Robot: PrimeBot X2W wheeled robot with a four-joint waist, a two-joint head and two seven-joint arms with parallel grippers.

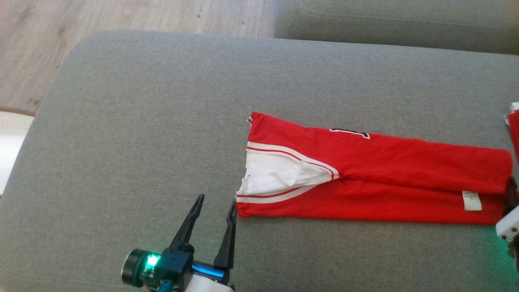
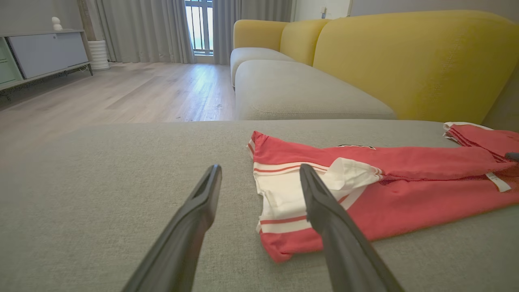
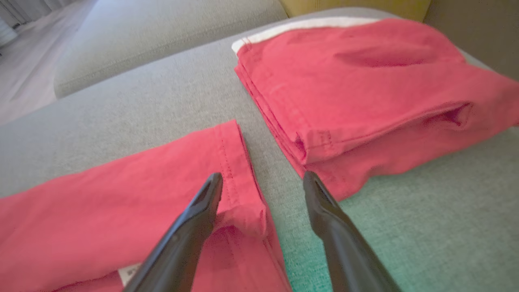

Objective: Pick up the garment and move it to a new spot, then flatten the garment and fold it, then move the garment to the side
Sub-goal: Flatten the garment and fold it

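- Garment [image 1: 377, 174]: red jersey with white trim, folded lengthwise into a long narrow strip, lying flat on the grey seat cushion [image 1: 142, 121], right of centre in the head view.
- Its left end shows the white inside and red-and-white striped edging. A black number edge peeks out at the top fold.
- White label [image 1: 472, 200] sits on the lower layer near the right end.
- Left gripper [image 1: 216, 201]: jaws apart, nothing in them, just beside the strip's lower left corner. In the left wrist view one finger [image 2: 324, 207] crosses in front of the white part. Can't tell if it touches the cloth.
- Right gripper [image 3: 262, 178]: jaws spread, empty, at the strip's right end. One finger is over the hemmed end, the other over bare cushion.
- Second red garment [image 3: 365, 93]: folded into a thick stack, on the same cushion just past the strip's right end, with a narrow gap between them.
- Yellow sofa back [image 2: 405, 56] is behind the cushions.
- Wooden floor [image 1: 121, 16] lies beyond the cushion, with grey curtains [image 2: 142, 28] and a low cabinet [image 2: 44, 52] at the far side of the room.
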